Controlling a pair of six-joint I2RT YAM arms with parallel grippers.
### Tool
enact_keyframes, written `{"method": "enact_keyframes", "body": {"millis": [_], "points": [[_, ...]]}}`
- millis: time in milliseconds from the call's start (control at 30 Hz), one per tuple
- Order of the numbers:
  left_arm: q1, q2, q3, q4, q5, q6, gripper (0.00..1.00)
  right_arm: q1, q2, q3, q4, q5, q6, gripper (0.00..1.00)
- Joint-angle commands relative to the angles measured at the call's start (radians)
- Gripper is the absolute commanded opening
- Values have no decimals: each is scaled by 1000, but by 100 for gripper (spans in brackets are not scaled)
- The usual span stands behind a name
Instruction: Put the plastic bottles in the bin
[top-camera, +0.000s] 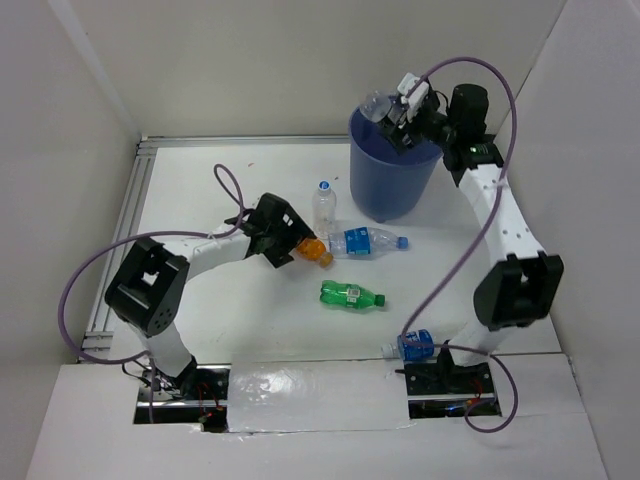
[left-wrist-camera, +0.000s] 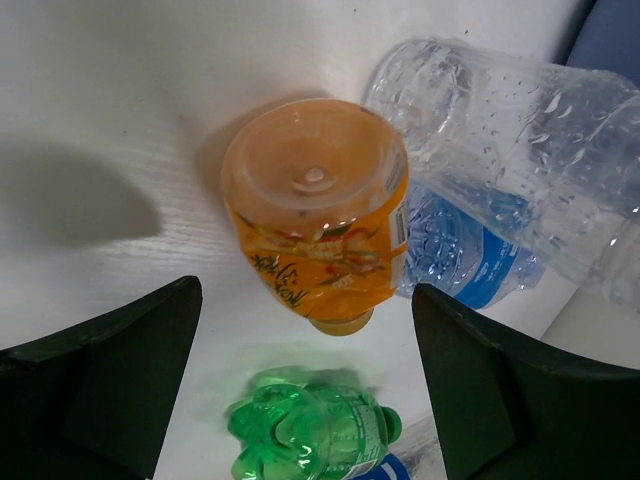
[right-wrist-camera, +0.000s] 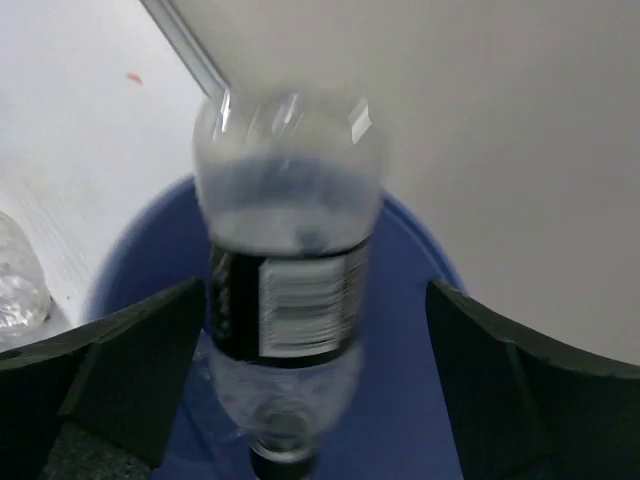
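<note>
- The blue bin (top-camera: 392, 180) stands at the far right of the table (top-camera: 230, 330).
- The right gripper (top-camera: 402, 112) hangs over the bin's far rim with its jaws spread wide. In the wrist view a clear, dark-labelled bottle (right-wrist-camera: 285, 300) lies between the fingers (right-wrist-camera: 130, 370) with a gap on each side. It is blurred, above the blue interior. I judge it free of the grip and dropping in, so this bottle is at the release step.
- The left gripper (top-camera: 288, 240) sits low over mid-table, jaws apart and gripping nothing. The orange bottle (left-wrist-camera: 318, 220) lies just ahead of them.
- Other bottles on the table:
  - a blue-labelled one (top-camera: 365, 241) lying against the orange one;
  - an upright clear one (top-camera: 324, 205) just behind;
  - a green one (top-camera: 350, 295) nearer the arms;
  - a squat blue-labelled one (top-camera: 415, 347) by the right arm's base.
- Next, the left jaws should probably straddle the orange bottle's body and close without pushing its neighbour away.
</note>
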Motion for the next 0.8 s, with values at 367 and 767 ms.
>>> {"method": "enact_keyframes", "body": {"millis": [367, 767], "points": [[-51, 153, 124, -52, -108, 10, 48, -37, -167, -136, -621, -458, -190, 100], [-128, -298, 48, 46, -209, 397, 0, 59, -375, -640, -359, -123, -225, 47]]}}
